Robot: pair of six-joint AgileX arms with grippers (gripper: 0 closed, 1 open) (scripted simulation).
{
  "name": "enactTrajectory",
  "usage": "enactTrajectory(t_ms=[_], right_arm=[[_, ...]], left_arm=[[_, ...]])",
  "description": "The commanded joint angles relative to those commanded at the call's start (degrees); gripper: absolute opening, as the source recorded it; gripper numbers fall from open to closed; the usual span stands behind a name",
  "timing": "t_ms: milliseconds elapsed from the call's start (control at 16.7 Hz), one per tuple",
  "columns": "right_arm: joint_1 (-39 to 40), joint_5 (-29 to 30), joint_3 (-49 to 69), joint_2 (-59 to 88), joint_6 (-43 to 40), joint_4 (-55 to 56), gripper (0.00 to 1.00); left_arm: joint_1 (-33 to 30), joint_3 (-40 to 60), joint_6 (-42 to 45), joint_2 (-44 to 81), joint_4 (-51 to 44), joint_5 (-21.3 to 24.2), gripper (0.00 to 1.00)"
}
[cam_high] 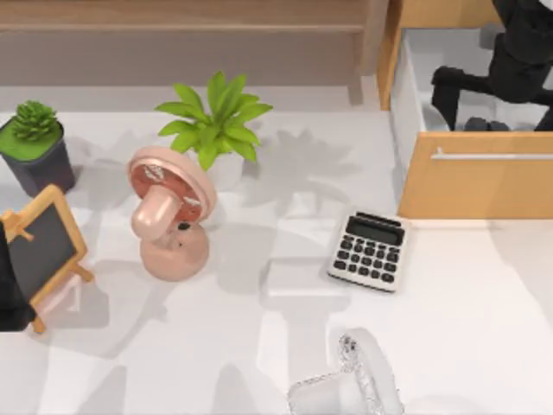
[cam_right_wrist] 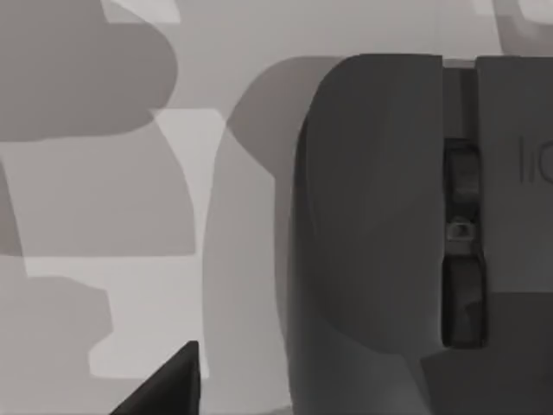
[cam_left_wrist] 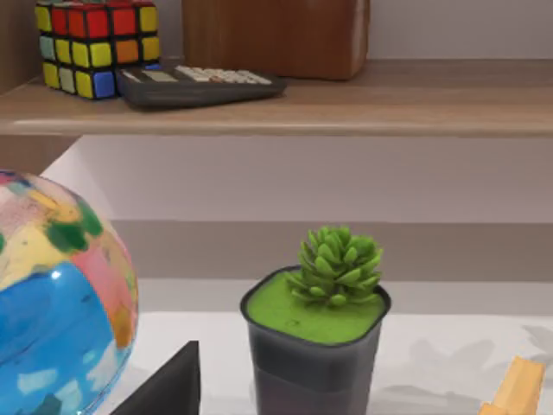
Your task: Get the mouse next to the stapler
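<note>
Your right arm [cam_high: 518, 52] reached from the top view's upper right into the open wooden drawer [cam_high: 475, 177] at the right rear of the tabletop [cam_high: 467, 328]. The right gripper [cam_high: 449, 99] hung inside the drawer, just beside the mouse [cam_high: 486, 126], which lay on the pale drawer floor as two low dark humps. In the right wrist view the mouse [cam_right_wrist: 389, 242] loomed close and dark grey, its scroll wheel and main buttons turned toward the camera. You could not tell whether that gripper was clenched or released, and it was probably not touching the mouse, though the angle made that hard to judge. Your left arm [cam_high: 9, 285] sat parked at the tabletop's left edge, next to the small chalkboard easel [cam_high: 39, 246]. The left gripper [cam_left_wrist: 168, 389] looked toward the potted succulent [cam_left_wrist: 315, 311], and its state could not be told either. Out on the tabletop, the grey calculator [cam_high: 369, 251] lay right of centre, near the drawer front. The pink fan [cam_high: 168, 212] stood left of centre, with the leafy green plant [cam_high: 216, 117] behind it.
</note>
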Motion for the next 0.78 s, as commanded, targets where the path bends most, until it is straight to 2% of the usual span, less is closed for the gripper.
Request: enactTrajectory(t_ms=[780], right_arm=[[-0.2, 0.0, -2.4, -0.7, -0.2, 1.7, 1.0]], left_arm=[[0.0, 0.0, 0.0, 0.0, 0.0, 0.0, 1.0]])
